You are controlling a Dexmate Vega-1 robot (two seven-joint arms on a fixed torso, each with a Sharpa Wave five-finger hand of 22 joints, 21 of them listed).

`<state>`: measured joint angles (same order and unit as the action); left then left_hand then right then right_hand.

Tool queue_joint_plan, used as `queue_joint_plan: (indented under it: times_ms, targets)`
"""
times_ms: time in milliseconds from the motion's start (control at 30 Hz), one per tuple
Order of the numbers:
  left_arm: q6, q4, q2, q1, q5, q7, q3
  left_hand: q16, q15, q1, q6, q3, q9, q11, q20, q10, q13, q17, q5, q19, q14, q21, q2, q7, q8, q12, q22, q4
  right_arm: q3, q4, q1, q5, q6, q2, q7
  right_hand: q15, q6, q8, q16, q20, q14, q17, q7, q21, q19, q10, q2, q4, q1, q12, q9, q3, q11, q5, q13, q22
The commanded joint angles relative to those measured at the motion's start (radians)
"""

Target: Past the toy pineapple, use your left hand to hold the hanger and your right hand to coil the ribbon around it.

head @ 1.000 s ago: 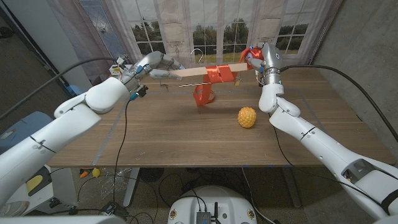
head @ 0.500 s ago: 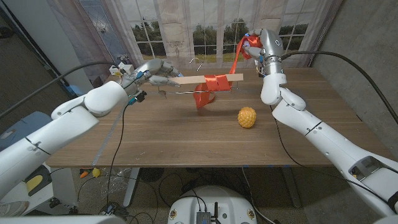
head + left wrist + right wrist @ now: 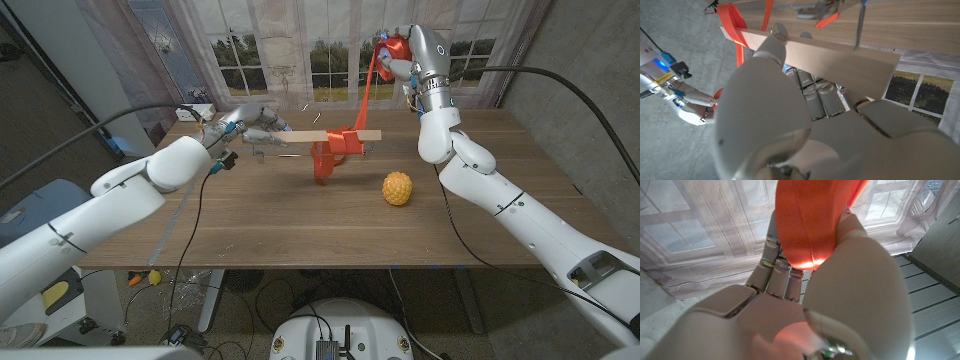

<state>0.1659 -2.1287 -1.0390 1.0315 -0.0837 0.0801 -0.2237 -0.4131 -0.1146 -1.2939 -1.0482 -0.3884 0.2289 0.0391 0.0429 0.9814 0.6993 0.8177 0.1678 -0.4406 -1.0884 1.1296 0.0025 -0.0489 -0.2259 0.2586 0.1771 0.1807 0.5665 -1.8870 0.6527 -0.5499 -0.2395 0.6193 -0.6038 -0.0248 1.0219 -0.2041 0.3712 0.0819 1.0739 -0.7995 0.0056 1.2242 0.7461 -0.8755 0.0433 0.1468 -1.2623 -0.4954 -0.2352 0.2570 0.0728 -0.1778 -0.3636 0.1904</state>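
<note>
A pale wooden hanger is held level above the far part of the table, beyond the yellow toy pineapple. My left hand grips the hanger's left end; in the left wrist view my fingers close on the wooden bar. An orange ribbon is wound around the bar near its middle, with a loose tail hanging below. From there a strand rises steeply to my right hand, raised high at the back right. In the right wrist view that hand pinches the ribbon.
The wooden table stretches toward me. Curtains and a window stand behind the far edge. Small items and cables lie near the far left corner.
My right hand has risen and drawn back toward the left, pulling the ribbon strand up taut. The hanger has dropped slightly and shifted left with my left hand.
</note>
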Motion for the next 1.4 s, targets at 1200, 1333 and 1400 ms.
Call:
queue_joint_plan:
  times_ms: [1200,1333,1400]
  targets:
    - [-0.088,0.219,0.237,-0.181,0.305,0.269,-0.154,0.011,-0.116,-0.119,-0.033,-0.025,0.074,0.005,0.051,0.012,0.009,0.005,0.008,0.01,-0.1,0.017,0.13,-0.015,-0.002,-0.009,0.0,-0.02,-0.149,-0.473,0.557,-0.083,-0.334,-0.02,0.06,-0.203,0.026,-0.008,-0.01,0.121,0.175,-0.013,0.019,0.031,-0.016,-0.051,-0.17,-0.003,-0.181,-0.001,-0.002,0.007,-0.045,-0.004,-0.013,-0.003]
    - [-0.083,0.222,0.244,-0.186,0.309,0.268,-0.156,0.011,-0.116,-0.119,-0.033,-0.025,0.074,0.004,0.051,0.016,0.008,0.006,0.008,0.011,-0.102,0.018,0.129,-0.016,-0.001,-0.009,0.0,-0.019,-0.176,-0.508,0.573,-0.022,-0.36,0.0,0.13,-0.203,0.024,-0.008,-0.011,0.122,0.175,-0.014,0.019,0.032,-0.017,-0.049,-0.17,-0.002,-0.181,0.0,-0.002,0.007,-0.046,-0.004,-0.014,-0.003]
    - [-0.079,0.22,0.244,-0.186,0.311,0.264,-0.157,0.012,-0.116,-0.119,-0.034,-0.025,0.074,0.005,0.051,0.016,0.007,0.005,0.008,0.011,-0.101,0.018,0.129,-0.015,-0.001,-0.01,0.0,-0.019,-0.181,-0.513,0.576,-0.006,-0.366,0.012,0.147,-0.202,0.025,-0.008,-0.012,0.122,0.175,-0.014,0.019,0.033,-0.018,-0.049,-0.17,-0.002,-0.182,0.0,-0.002,0.008,-0.047,-0.004,-0.014,-0.003]
